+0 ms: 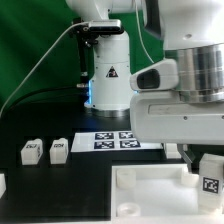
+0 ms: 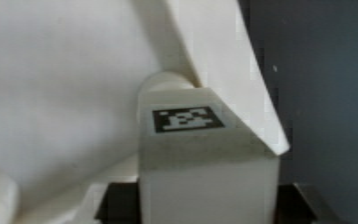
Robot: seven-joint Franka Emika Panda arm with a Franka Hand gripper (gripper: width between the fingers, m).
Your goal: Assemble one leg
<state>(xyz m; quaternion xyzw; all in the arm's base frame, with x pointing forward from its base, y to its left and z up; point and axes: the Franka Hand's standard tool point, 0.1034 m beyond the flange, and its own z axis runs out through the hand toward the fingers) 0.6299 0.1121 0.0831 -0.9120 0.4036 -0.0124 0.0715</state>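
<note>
Above the black table [image 1: 70,185], leg [image 2: 194,160] apparently pinched between the tool [image 2: 202,205] fingers, tag outward.

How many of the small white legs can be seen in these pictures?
4. Two legs stand side by side at the exterior view's left; a third leg stands right of the marker board, and a fourth is in the gripper. A white piece cut off at the left edge may be another.

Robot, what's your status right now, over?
Gripper shut on the leg, at the white top's corner. Three spare legs beside the marker board. No obstacle seen.
</note>
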